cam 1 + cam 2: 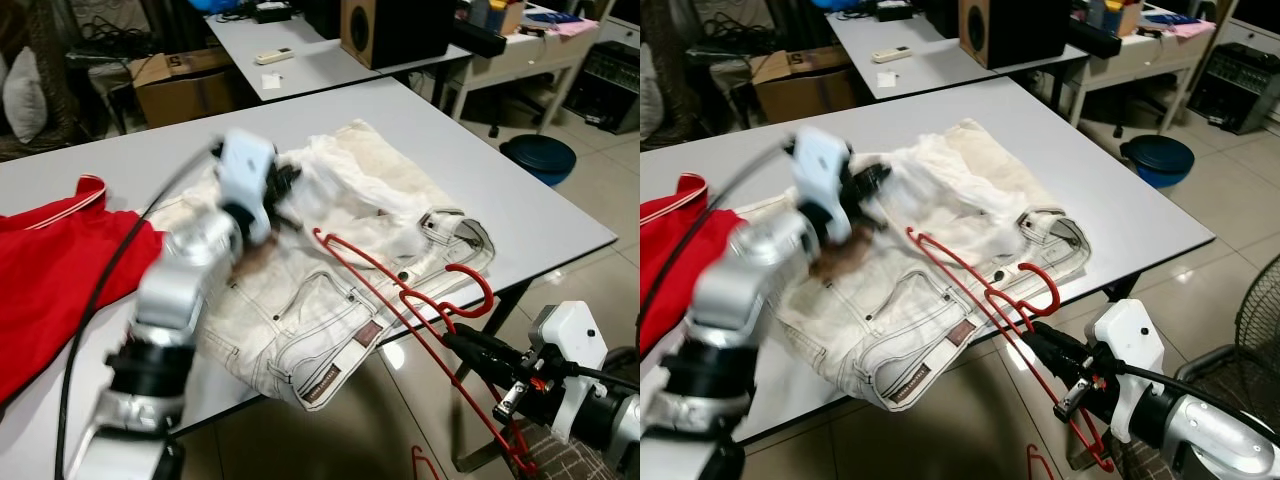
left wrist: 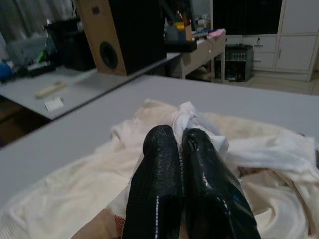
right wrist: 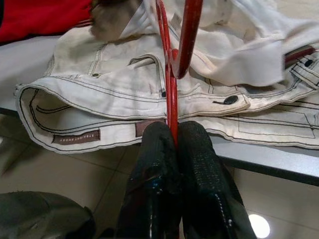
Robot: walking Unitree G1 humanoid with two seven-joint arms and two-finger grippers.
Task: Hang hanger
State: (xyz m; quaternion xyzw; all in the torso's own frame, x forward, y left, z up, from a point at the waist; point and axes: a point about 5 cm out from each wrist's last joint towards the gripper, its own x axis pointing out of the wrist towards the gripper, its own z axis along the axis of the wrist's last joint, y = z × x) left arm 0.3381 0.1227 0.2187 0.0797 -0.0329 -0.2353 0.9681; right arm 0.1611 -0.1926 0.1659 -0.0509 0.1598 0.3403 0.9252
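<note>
I see right gripper (image 3: 172, 144) off table's near edge, fingers pinched on red hanger (image 1: 405, 300); hanger slants up over edge, far end over cream jeans (image 1: 320, 320). Left gripper (image 2: 182, 144) over table (image 1: 520, 215) middle, fingers pressed together on white cloth (image 2: 192, 117) atop jeans. Open floor below right arm. Red garment (image 1: 50, 260) on table's left. Speaker (image 1: 385, 30), remote (image 1: 273, 56) on far table; blue stool (image 1: 538, 157) right
</note>
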